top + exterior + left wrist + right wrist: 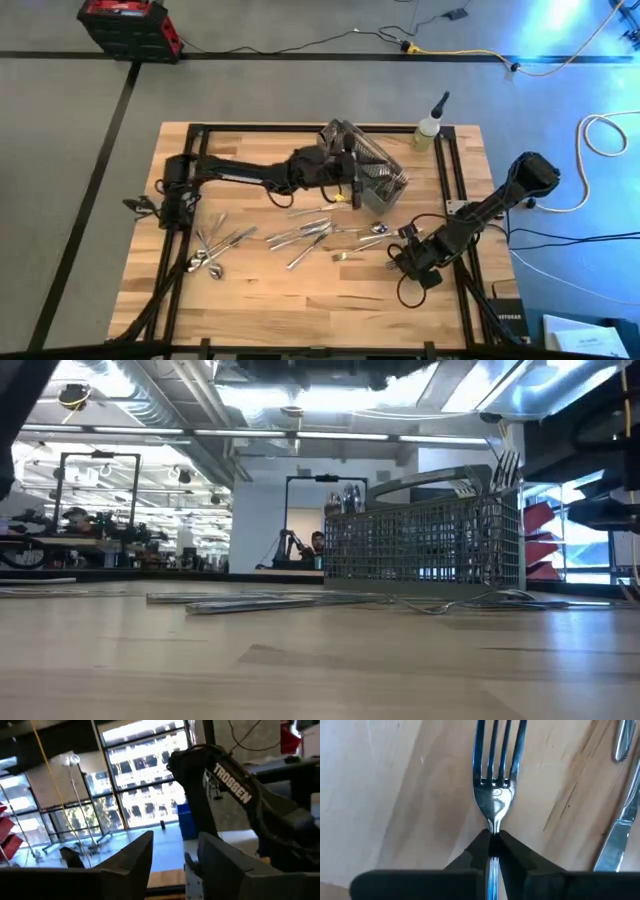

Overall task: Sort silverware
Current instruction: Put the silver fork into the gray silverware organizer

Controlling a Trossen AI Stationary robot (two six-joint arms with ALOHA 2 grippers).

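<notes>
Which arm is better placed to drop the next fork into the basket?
The right. Its gripper is already shut on a fork on the table. The left gripper is open and empty, up by the basket.

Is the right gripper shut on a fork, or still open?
Shut on it: the right gripper's fingers pinch the fork at its neck, tines pointing away over the table.

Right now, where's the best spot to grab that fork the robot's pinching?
Probably right where the right gripper has it: the fork narrows to a thin neck just below the prongs, so the fingers close on its two edges. It lies flat on the table, so coming from above, in line with the handle, looks best.
</notes>
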